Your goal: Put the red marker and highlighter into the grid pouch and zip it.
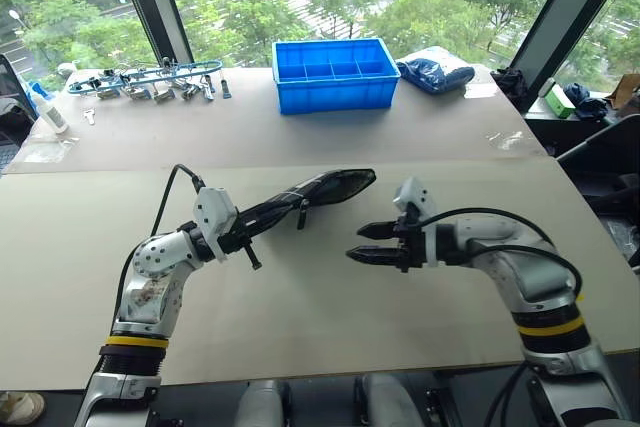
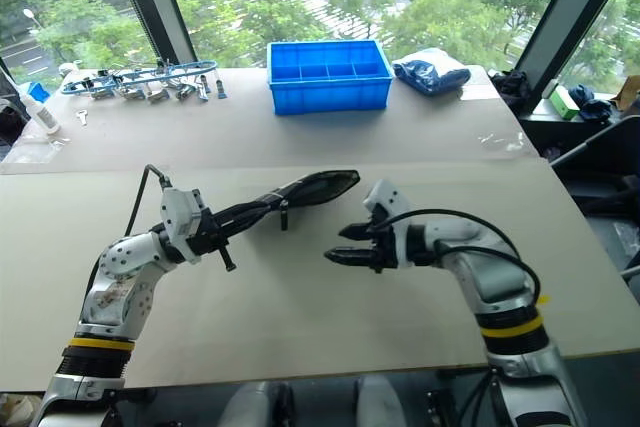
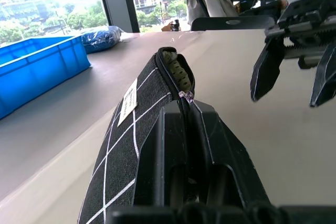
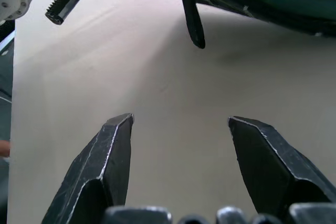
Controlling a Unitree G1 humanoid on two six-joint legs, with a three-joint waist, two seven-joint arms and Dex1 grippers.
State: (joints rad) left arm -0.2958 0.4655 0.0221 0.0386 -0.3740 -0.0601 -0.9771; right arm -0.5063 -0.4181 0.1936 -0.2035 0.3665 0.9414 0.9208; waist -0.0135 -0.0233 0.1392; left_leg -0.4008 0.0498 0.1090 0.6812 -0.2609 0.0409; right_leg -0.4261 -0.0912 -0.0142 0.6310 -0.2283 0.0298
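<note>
The grid pouch, black with white lines and a white label, is held above the table, slanting up and away. My left gripper is shut on its near end. Its black zipper pull tab hangs down from the middle. The far end gapes, and something greenish shows inside; I cannot tell what it is. The red marker and the highlighter are hidden. My right gripper is open and empty, just right of the pouch and below it, pointing left.
A blue divided bin stands at the back centre, with a blue bag to its right. Metal tools and a white bottle lie at the back left. The beige table stretches wide under both arms.
</note>
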